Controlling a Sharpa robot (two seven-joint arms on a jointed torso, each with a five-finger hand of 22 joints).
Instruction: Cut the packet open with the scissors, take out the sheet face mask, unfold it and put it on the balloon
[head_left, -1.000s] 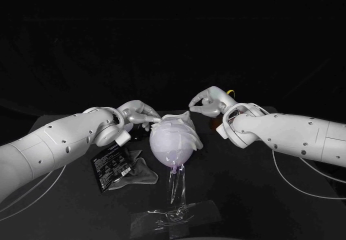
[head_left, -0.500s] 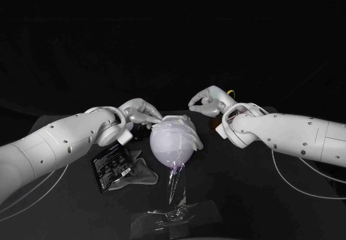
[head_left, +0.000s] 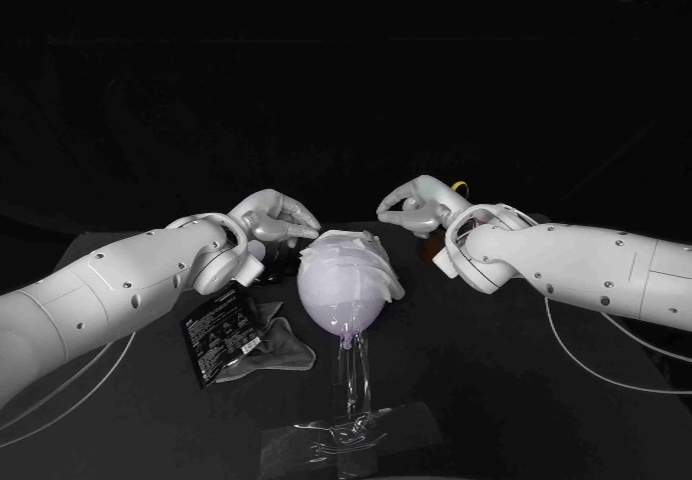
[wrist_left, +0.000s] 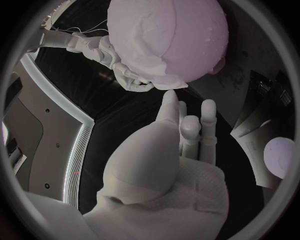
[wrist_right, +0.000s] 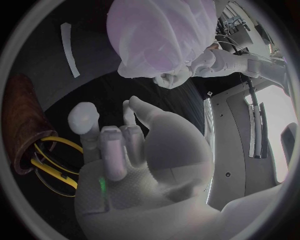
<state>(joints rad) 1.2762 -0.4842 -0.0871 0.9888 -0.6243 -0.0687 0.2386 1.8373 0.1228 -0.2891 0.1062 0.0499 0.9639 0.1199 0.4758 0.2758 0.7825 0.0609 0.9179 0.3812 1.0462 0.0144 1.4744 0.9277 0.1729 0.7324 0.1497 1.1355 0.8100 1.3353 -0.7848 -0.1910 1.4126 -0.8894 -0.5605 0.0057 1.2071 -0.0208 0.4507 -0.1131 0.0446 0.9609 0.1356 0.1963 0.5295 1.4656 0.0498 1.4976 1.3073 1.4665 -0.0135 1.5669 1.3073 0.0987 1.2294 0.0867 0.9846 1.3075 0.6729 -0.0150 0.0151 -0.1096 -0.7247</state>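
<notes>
The pale purple balloon (head_left: 343, 300) is held mid-table by clear tape. The white sheet mask (head_left: 346, 262) is draped over its top. My left hand (head_left: 274, 222) hovers just left of the balloon's top, fingers apart and holding nothing. In the left wrist view its fingertips (wrist_left: 169, 97) reach close to the mask's edge (wrist_left: 164, 80). My right hand (head_left: 418, 205) hangs behind the balloon to the right, fingers loosely bent and empty. The black packet (head_left: 216, 335) lies on the table to the left. The yellow-handled scissors (wrist_right: 53, 162) stand in a brown cup (wrist_right: 22, 115).
A crumpled dark sheet (head_left: 281, 345) lies beside the packet, left of the tape. Clear tape is stuck down near the table's front edge. The cup with the scissors (head_left: 456, 188) is behind my right hand. White cables run from both arms.
My left hand has lifted its fingers off the top of the mask and drawn back a little to the left. The right hand and the balloon have hardly moved.
</notes>
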